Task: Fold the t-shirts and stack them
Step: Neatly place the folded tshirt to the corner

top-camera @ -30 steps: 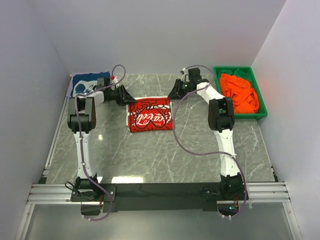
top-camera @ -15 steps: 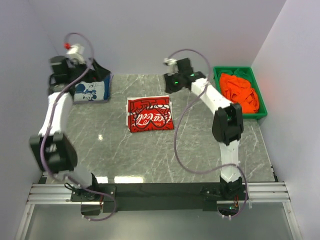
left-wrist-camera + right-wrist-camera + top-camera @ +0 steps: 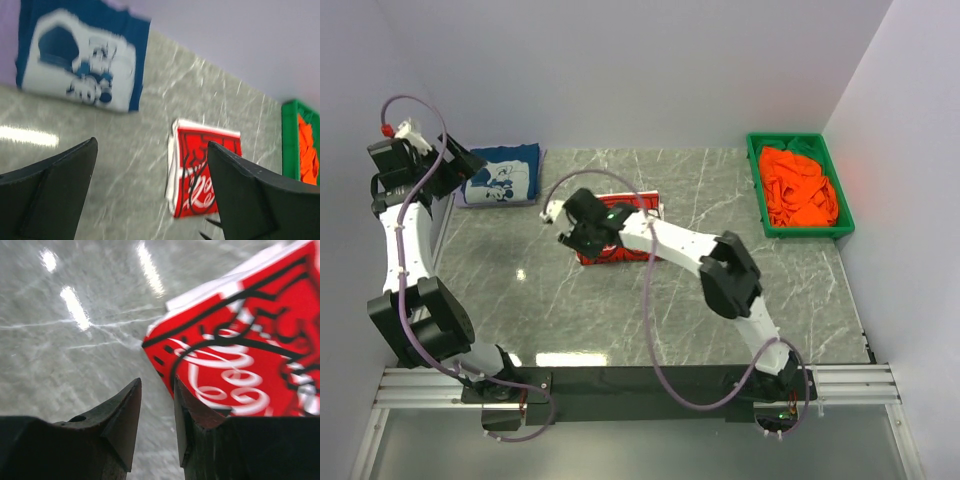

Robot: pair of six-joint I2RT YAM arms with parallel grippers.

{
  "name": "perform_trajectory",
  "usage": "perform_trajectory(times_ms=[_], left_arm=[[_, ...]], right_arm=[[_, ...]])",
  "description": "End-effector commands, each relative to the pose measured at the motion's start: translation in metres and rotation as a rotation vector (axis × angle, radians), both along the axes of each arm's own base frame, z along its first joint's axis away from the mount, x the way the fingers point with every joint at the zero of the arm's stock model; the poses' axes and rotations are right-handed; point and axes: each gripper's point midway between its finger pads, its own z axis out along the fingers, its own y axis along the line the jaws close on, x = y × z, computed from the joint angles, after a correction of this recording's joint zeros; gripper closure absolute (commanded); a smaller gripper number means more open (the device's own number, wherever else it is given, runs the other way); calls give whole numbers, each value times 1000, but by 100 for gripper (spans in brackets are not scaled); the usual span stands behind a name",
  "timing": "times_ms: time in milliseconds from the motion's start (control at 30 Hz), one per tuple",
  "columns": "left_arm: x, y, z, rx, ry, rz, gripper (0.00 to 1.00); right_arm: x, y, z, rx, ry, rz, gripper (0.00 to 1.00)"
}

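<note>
Overhead, the navy t-shirt [image 3: 503, 175] lies folded at the table's [image 3: 570, 310] far-left corner. The red t-shirt [image 3: 645, 205] is mid-table under the right jaws, and orange t-shirts [image 3: 798, 185] fill the green bin [image 3: 757, 190]. On the left wrist, the left jaws are wide apart and empty. On the right wrist, the right jaws are slightly apart, gripping nothing, at the red t-shirt's corner.
</note>
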Motion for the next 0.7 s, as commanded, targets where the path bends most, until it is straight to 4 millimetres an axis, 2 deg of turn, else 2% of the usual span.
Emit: perform_trajectory(times_ms=[0, 100, 267, 333, 433, 500, 533, 600, 633, 667], left_arm=[[-19, -14, -5, -15, 39, -59, 3], [-24, -15, -21, -12, 80, -69, 1], [-25, -10, -57, -50, 212, -38, 1], [-26, -11, -65, -54, 228, -52, 1], [-25, -16, -65, -70, 194, -65, 1], [-27, -22, -65, -102, 177, -72, 1], [-30, -24, -74, -120, 188, -69, 1], [-30, -28, -71, -136, 152, -75, 1], [-33, -31, -79, -145, 159, -78, 1], [-33, -31, -74, -139, 127, -83, 1]], right_arm=[[7, 3, -21, -85, -25, -47, 61], [7, 18, -26, -77, -38, -40, 62], [4, 23, -47, -111, -35, -33, 61], [2, 23, -59, -127, -20, -28, 61], [-2, 22, -77, -146, 3, -20, 61], [-2, 19, -87, -162, 10, -22, 64], [-4, 18, -96, -175, 24, -17, 68], [-6, 13, -104, -190, 40, -18, 73], [-8, 12, -104, -186, 46, -17, 78], [-8, 12, -103, -180, 47, -16, 80]])
